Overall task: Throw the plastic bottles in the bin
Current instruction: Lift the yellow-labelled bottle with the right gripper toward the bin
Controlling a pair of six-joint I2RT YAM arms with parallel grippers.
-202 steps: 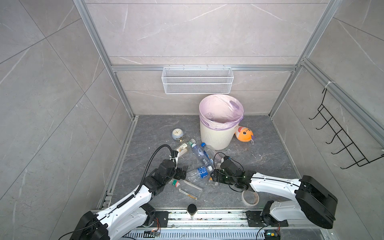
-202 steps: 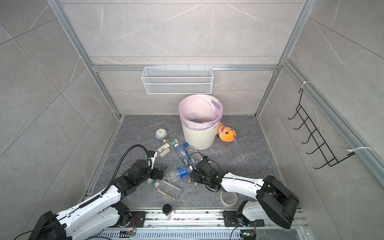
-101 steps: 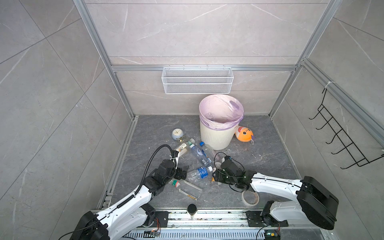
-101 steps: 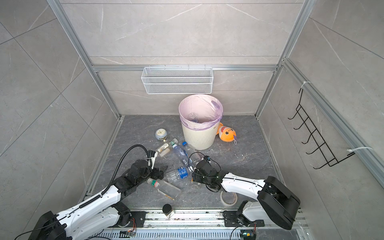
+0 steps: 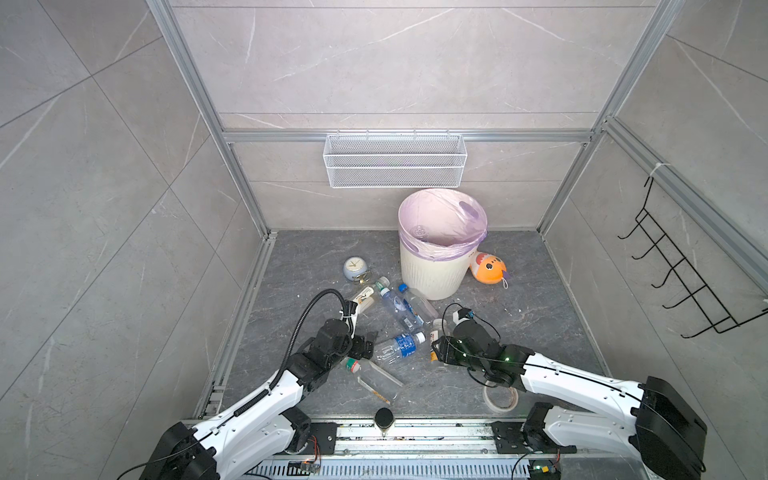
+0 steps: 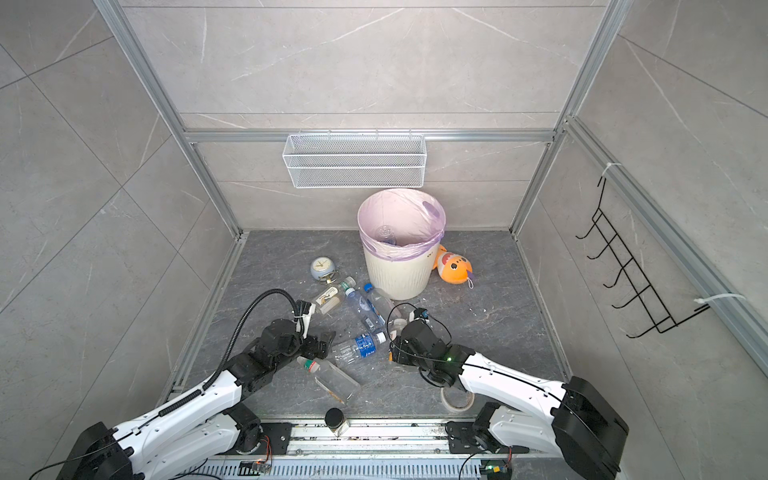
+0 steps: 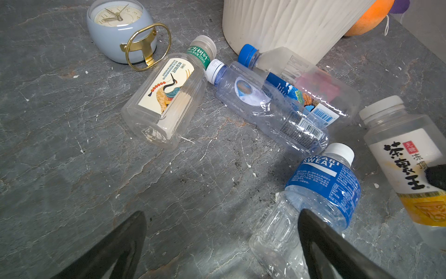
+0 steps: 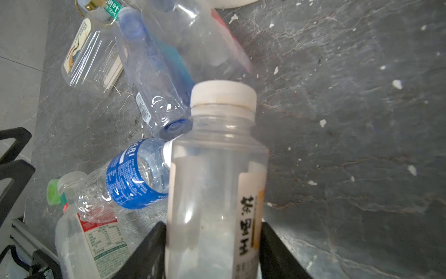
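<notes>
Bin (image 5: 432, 266) stands upright at the far middle of the floor, liner folded over the rim and mouth up, so I'd judge anything going in has to be lifted above the rim and dropped. One bottle in the bin (image 6: 386, 235) shows through the opening. The rest lie on their sides in a loose cluster just near of the bin, between the two arms, within reach of either. The green-cap bottle (image 5: 376, 376) is nearest, beside the left arm. The blue-tinted bottle (image 7: 265, 108) and the blue-cap bottle (image 7: 301, 79) lie side by side, the latter just beside the bin's base. The crane-label bottle (image 7: 166, 99) is left of them, next to the alarm clock (image 7: 120, 31). The Pocari bottle (image 7: 321, 190) is mid-cluster. Not targets: orange plush toy (image 5: 488, 268) right of the bin, tape roll (image 5: 500, 401) near right. Right gripper (image 8: 212, 225) is clamped on the yellow-label tea bottle (image 8: 214, 169), a finger flat against each side of the lower body, cap pointing far. That is a mid-body side grip, likely so the bottle can't pivot on the lift. Can't tell if it's off the floor. Left gripper (image 7: 219, 217) is spread wide, holding nothing, low over bare floor. Its right-hand finger overlaps the Pocari bottle's base end; contact unclear. Looks staged for that one next.
</notes>
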